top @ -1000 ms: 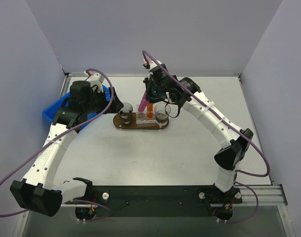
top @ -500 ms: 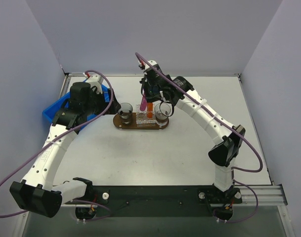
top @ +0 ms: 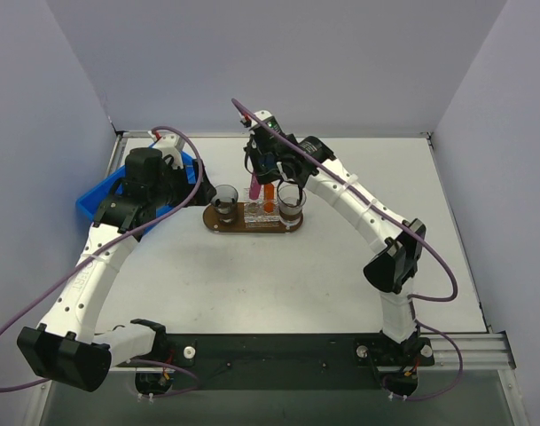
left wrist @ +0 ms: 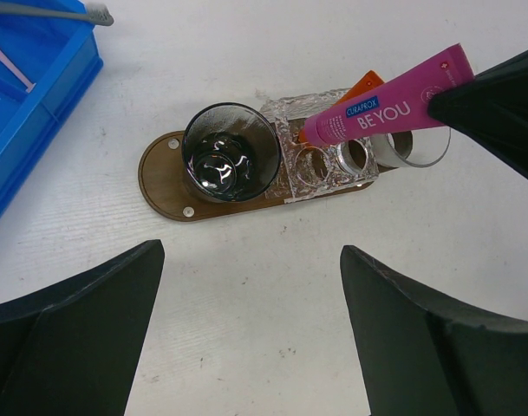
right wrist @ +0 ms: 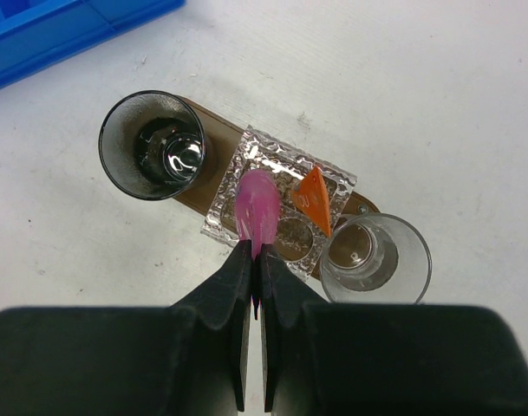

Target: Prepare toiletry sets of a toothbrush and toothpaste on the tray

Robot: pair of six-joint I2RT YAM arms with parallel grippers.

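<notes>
The right arm is reaching over the dark wooden tray at the far middle of the counter. Its jaws are clamped together on the flat end of a pink toothpaste tube, which is hanging tilted, cap down, over a clear holder with round holes. An orange toothpaste tube is standing in that holder, just right of the pink one. A dark glass is sitting at the tray's left end and a clear glass at its right. The left arm is hovering left of the tray with its jaws wide apart and empty, near a blue bin. Because the tube is leaning, its cap could miss a hole, nudge the orange tube, or topple once released.
</notes>
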